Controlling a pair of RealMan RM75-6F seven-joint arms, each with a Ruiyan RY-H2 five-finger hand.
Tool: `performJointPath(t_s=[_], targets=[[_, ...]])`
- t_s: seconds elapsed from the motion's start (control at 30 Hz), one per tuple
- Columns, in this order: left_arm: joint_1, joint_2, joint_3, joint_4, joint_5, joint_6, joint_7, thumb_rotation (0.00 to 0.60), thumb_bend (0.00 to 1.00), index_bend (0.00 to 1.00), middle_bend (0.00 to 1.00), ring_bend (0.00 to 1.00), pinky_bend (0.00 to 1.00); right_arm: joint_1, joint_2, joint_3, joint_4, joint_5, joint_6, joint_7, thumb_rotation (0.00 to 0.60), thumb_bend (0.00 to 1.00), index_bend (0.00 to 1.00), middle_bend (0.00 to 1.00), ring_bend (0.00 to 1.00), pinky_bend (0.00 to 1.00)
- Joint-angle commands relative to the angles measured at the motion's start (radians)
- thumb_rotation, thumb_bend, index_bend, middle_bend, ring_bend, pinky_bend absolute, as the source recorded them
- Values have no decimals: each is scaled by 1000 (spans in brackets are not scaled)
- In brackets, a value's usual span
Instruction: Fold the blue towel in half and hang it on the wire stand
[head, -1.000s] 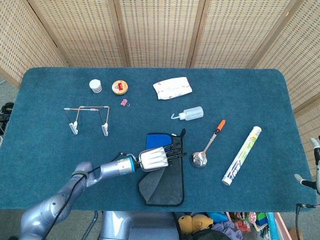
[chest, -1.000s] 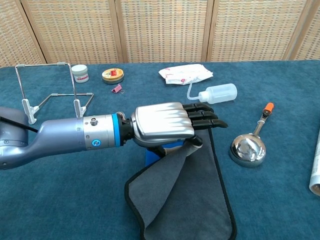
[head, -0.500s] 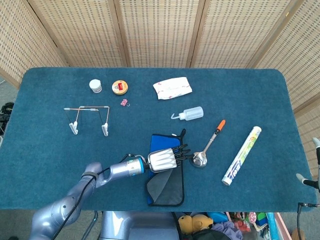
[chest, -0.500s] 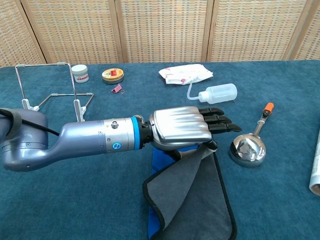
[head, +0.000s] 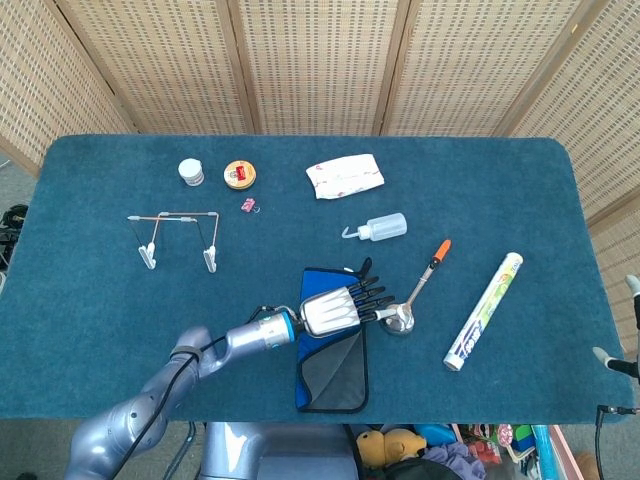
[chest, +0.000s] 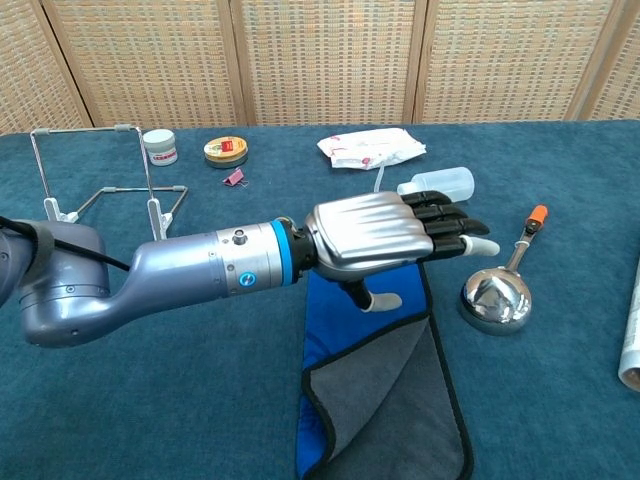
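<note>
Wire stand (head: 178, 238) standing at ten o'clock on the desk (head: 90, 300), nothing hanging on it. Left hand (chest: 385, 238) hovering released, fingers spread, over the blue towel (head: 330, 345), lying flat at six o'clock, half-folded, grey side showing. Folding step seemingly finishing; next calls for pinching the fold and carrying it leftward. Right hand partly showing at the right edge.

Matt blue cloth towel (chest: 355, 330) with grey lining, glossy metal left hand (chest: 385, 240), thin wire stand (chest: 105, 185), napped table cloth (chest: 560, 400), shiny spoon (chest: 495, 295)
</note>
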Motion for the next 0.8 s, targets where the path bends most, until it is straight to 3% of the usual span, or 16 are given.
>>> performJointPath(t_s=[0.03,0.23,0.27,0.33,0.43,0.63,0.8], targets=[[-1,26,-9,-27,-10,27,-3,600,355,0,0,0,0,0,0,-1,-2,-3,2,-1,600,0,0,0,0,0],[11,141,12,-137,8,98,-16,600,355,17,0,0,0,-5,3,-6,-10,-17,13,-2,600,0,0,0,0,0],[14,170,22,-170,17,111,-22,600,355,52,0,0,0,-6,3,-7,-11,-19,15,-2,600,0,0,0,0,0],[26,247,52,-273,39,137,-41,600,355,222,0,0,0,-7,4,-8,-15,-23,19,-3,600,0,0,0,0,0],[39,365,96,-442,78,174,-24,600,355,324,0,0,0,-8,4,-10,-18,-26,22,-6,600,0,0,0,0,0],[57,505,138,-689,102,148,55,600,354,359,0,0,0,-8,1,-15,-27,-37,27,-20,600,0,0,0,0,0],[72,551,143,-820,79,80,78,600,354,360,0,0,0,-11,1,-18,-34,-43,35,-25,600,0,0,0,0,0]])
